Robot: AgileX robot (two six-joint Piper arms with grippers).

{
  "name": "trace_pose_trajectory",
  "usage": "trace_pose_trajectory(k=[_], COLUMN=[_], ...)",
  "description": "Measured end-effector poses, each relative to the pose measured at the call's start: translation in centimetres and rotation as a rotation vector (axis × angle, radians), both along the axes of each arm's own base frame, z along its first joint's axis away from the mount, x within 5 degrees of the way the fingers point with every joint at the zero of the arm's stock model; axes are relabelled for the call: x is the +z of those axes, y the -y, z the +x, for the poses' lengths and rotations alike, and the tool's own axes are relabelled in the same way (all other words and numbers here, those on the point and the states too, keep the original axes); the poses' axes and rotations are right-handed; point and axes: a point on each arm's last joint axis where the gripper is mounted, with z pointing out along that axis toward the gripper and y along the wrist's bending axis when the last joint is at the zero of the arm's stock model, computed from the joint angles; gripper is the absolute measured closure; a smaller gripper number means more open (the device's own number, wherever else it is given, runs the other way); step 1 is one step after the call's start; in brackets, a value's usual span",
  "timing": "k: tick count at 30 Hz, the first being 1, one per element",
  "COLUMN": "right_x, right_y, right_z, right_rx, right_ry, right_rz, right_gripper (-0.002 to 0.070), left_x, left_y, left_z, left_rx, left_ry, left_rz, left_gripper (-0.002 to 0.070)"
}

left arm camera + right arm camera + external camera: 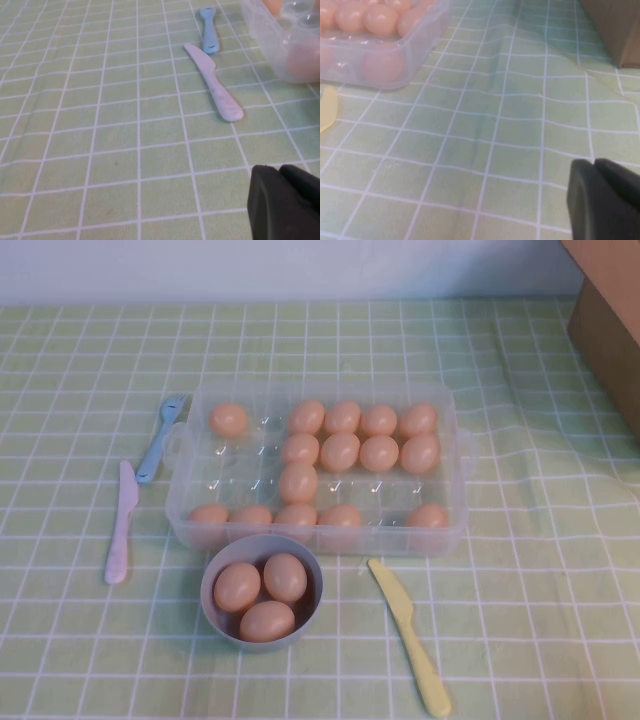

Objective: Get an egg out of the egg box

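The egg box point(455, 455), a clear plastic tray with moulded cups, sits mid-worktop holding smooth peach-orange eggs; one egg point(228, 420) lies alone in its far left corner. The left hand point(285, 202) hovers over bare cloth, fingers together. The right hand point(602, 197), closed and empty, hovers right of the box.

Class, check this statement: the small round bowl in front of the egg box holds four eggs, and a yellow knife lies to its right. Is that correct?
Not quite. The bowl holds three eggs, not four, as the high view shows. The rest stands: it sits in front of the egg box, and the yellow knife lies to its right. Neither gripper appears in that view.
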Motion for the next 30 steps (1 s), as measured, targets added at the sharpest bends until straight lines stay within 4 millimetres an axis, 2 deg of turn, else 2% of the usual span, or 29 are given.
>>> trace_pose_trajectory(k=[18,21,30], right_x=[0.0,0.4,2.1], right_y=[-0.1,-0.3,-0.5], right_z=[0.0,0.1,0.3], right_rx=[0.001,0.0,-0.042], right_ry=[0.0,0.023,0.123], right_rz=[0.019,0.1,0.501], right_gripper=[0.0694,0.0694,0.0694], left_x=[0.0,0.0,0.0], left_y=[0.0,0.0,0.0], left_z=[0.0,0.0,0.0], left_rx=[0.0,0.0,0.0], left_ry=[0.0,0.0,0.0], left_rz=[0.0,0.0,0.0], left_gripper=[0.0678,0.0678,0.0678])
